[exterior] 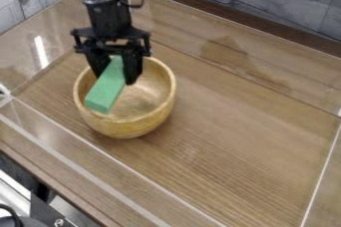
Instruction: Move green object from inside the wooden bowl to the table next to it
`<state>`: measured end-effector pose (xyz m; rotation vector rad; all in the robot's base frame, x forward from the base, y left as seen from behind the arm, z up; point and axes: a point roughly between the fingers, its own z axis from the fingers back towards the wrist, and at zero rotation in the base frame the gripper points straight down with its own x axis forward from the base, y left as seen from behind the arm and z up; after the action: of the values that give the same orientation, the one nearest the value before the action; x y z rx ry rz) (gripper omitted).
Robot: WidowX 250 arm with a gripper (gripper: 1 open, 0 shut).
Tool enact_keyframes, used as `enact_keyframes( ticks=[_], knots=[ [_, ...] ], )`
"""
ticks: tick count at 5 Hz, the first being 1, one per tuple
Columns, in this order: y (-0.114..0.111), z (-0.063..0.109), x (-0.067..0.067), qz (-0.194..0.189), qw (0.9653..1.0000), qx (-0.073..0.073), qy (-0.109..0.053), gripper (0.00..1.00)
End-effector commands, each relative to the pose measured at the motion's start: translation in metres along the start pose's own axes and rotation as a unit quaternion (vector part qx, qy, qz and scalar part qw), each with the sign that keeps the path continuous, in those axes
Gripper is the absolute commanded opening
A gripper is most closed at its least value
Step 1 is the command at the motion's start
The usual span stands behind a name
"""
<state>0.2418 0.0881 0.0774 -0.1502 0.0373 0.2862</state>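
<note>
The green object is a flat bright green block hanging tilted, its upper end pinched between the black fingers of my gripper, which is shut on it and points straight down. The block's lower end hangs over the left rim of the wooden bowl, lifted off the bowl's floor. The round tan bowl sits on the brown table, left of centre. My arm rises out of the top of the frame.
Low clear acrylic walls ring the tabletop, with one close along the front and another at the left beyond the bowl. Bare wood lies to the right of and in front of the bowl.
</note>
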Motion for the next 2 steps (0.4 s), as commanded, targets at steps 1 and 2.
enact_keyframes(
  ticks=[1,2],
  knots=[
    [-0.012,0.035,0.003,0.009,0.9991,-0.006,-0.042,0.00],
    [-0.034,0.050,-0.002,0.018,0.9985,-0.010,-0.050,0.00]
  ],
)
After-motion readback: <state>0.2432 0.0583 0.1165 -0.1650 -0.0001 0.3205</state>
